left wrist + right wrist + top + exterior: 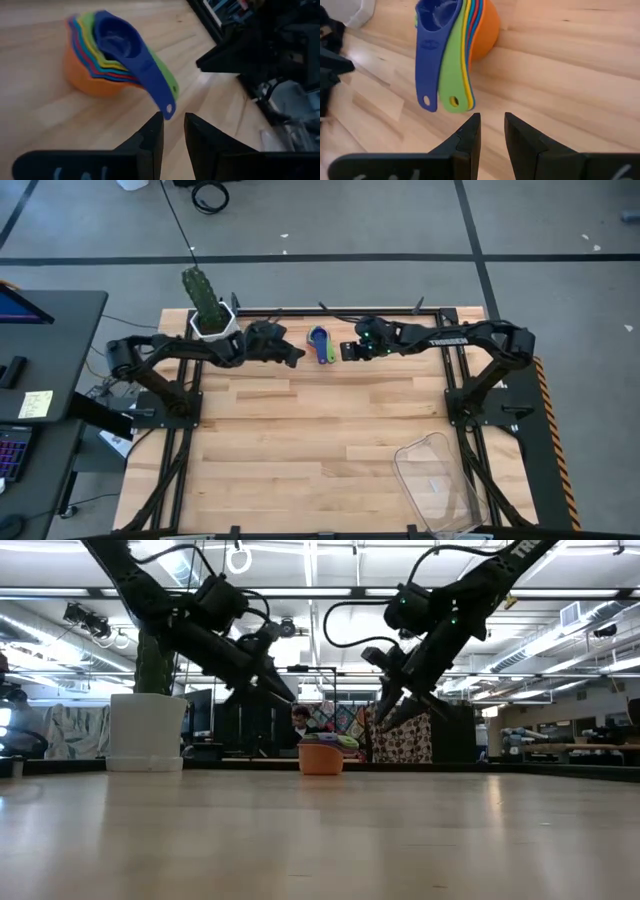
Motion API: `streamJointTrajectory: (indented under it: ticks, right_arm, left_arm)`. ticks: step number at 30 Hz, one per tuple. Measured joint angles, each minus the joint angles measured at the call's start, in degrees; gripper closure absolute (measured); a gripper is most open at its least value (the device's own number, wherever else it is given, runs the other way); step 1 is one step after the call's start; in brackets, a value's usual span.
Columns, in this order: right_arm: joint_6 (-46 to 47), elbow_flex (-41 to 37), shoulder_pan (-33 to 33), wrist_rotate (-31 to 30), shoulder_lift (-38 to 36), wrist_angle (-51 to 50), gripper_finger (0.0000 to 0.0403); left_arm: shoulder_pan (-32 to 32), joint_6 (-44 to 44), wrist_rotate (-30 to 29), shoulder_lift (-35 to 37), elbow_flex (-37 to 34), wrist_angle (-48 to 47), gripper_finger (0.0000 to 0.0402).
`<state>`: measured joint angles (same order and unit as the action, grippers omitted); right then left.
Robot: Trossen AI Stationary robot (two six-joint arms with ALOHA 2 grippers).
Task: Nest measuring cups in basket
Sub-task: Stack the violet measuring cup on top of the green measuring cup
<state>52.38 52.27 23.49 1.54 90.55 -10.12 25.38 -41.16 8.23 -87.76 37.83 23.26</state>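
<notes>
Here measuring cups (pixel 107 55) nested, orange outermost, dark blue innermost; both end effectors slightly parted, gripping nothing.

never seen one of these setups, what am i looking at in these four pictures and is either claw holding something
Two dark robot arms work at a wooden table. One picture looks straight down from above, one looks level across the tabletop, and two come from cameras on the arms' wrists. At the table's far edge sits a stack of measuring cups, nested with the orange one outermost and a dark blue one on top. The left gripper and the right gripper hover on either side of it, jaws slightly apart, holding nothing. A clear basket waits at the near right corner, and a white cactus pot stands by the left arm.
</notes>
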Motion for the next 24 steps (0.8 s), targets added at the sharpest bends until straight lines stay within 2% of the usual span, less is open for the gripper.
streamJointTrajectory:
  ticks: [4,9,13,24]
  right_arm:
    - [-3.95,0.02,0.28,-0.49,0.51,0.22,0.0312]
    - [-7.94,0.04,0.66,-2.99,0.87,0.35,0.0312]
    - [-10.8,0.02,1.84,-1.92,1.41,-0.03,0.0312]
    - [-15.14,0.03,3.01,-0.34,2.27,2.18,0.0312]
  left_arm:
    - [-1.62,-3.42,-0.6,-5.46,0.38,6.01,0.032]
    - [-3.95,-4.4,-0.72,-12.41,3.87,5.9,0.032]
    - [-4.9,-3.2,-0.44,-16.33,7.88,5.58,0.032]
    - [-4.96,-0.16,0.45,-18.54,13.28,4.06,0.032]
